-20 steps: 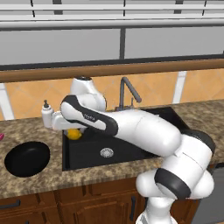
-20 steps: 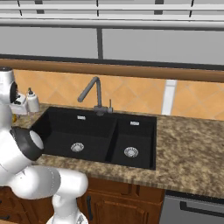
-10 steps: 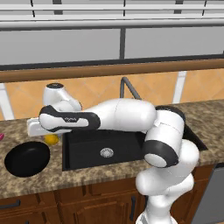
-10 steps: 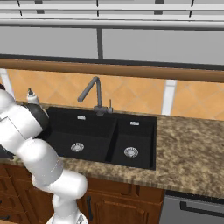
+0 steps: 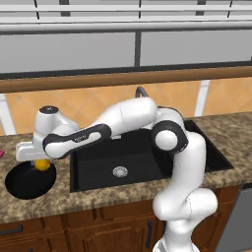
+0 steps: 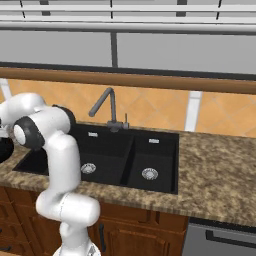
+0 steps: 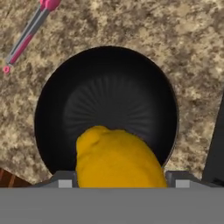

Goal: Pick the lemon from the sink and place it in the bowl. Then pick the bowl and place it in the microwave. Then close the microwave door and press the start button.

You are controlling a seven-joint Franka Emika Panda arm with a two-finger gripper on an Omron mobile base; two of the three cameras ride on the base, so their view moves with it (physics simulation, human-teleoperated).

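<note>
- Pincer (image 5: 43, 164) out over the left end of the speckled brown desk (image 5: 98, 197), left of the sink (image 5: 142, 160), directly above the bowl (image 5: 27, 181).
- Lemon (image 5: 43, 165) clasped between the two jaws, spread about as wide as the fruit; yellow-orange body bulging up between the finger tips in the hand view (image 7: 117, 157).
- Lemon above the bowl's far edge in the left base view; contact with the bowl impossible to tell.
- Bowl (image 7: 105, 109) round, glossy black, flat on the desk, seen from straight above in the hand view, interior bare apart from the lemon in front of its lower half.
- Pink-tipped grey utensil (image 7: 28, 30) flat on the desk just beyond the bowl's rim, apart from it, at the hand view's upper left.
- Sink (image 6: 125, 157) matte black with two basins, a silver drain in each, grey arched faucet (image 6: 107, 107) behind the divider.
- White arm (image 5: 128, 118) stretched from lower right across the sink toward the bowl; elbow high above the left basin.
- Orange tiled wall and a wooden ledge (image 6: 150, 80) behind the desk.
</note>
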